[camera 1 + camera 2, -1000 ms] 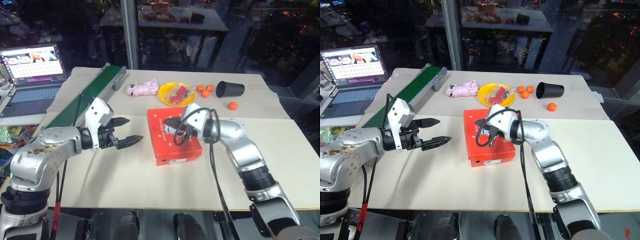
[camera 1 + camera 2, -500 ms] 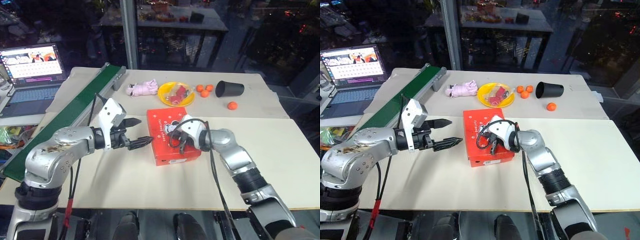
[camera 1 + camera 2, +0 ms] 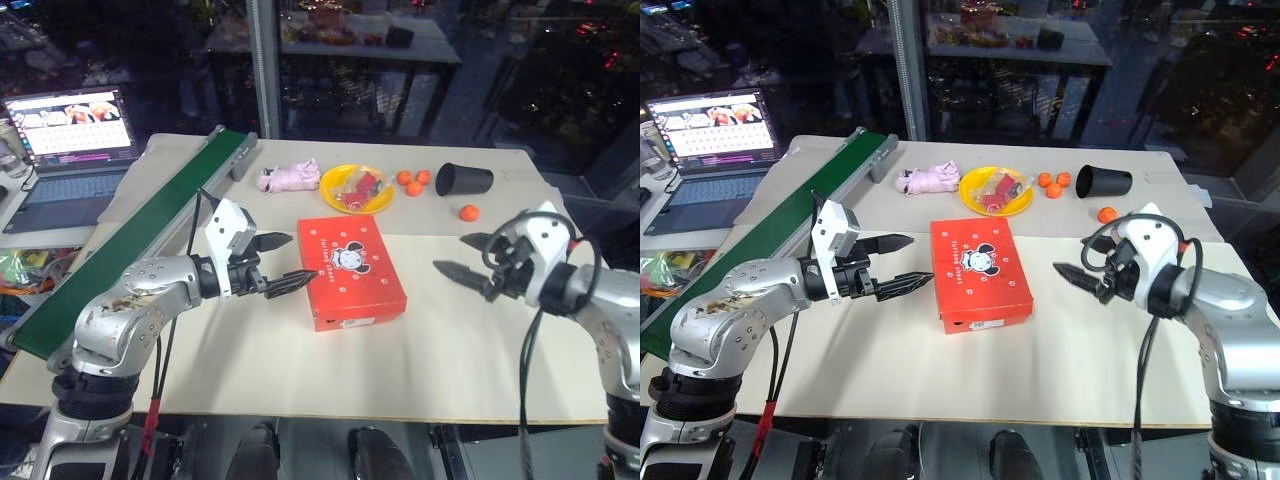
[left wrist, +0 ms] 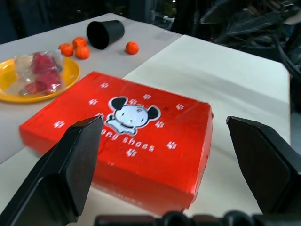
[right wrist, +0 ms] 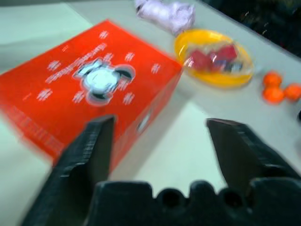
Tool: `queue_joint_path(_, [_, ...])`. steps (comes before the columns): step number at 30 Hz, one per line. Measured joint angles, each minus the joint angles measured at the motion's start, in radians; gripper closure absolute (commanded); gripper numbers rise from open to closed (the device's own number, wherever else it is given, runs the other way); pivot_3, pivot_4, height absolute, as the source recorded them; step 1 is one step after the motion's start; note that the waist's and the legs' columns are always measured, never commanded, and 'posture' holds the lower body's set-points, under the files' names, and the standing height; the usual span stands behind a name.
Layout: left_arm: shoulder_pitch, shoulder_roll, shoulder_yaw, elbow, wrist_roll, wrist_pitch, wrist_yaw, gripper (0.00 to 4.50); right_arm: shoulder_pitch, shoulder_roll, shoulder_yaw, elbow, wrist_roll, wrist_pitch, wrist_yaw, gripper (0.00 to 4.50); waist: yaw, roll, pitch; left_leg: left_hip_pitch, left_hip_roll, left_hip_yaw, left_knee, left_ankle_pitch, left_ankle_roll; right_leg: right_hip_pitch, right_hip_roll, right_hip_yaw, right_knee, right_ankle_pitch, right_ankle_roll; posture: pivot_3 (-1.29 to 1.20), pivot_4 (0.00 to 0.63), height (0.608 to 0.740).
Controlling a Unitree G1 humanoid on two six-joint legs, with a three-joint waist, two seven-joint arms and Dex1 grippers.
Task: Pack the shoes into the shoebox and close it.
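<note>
We see the shoebox closed flat on the counter, left hand spread wide just beside it, empty, right hand spread wide, well apart, empty.

The shoebox looks like smooth cardboard with a slight sheen, printed in white. The table is matt and pale. The plate seems glossy plastic, the pink toy soft plush, and the black cup matt.
</note>
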Motion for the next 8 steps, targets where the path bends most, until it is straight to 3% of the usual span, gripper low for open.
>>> queue_joint_path(8, [0.047,0.011,0.010,0.102,0.051,-0.064,-0.025,0.00,0.135,0.003,-0.044,-0.054,0.074,0.034,-0.030,0.03,0.001,0.000,0.000,0.000,0.000,0.000,0.000,0.000,0.000,0.000,0.000,0.000,-0.001,0.000,0.000,0.00,0.150,0.736])
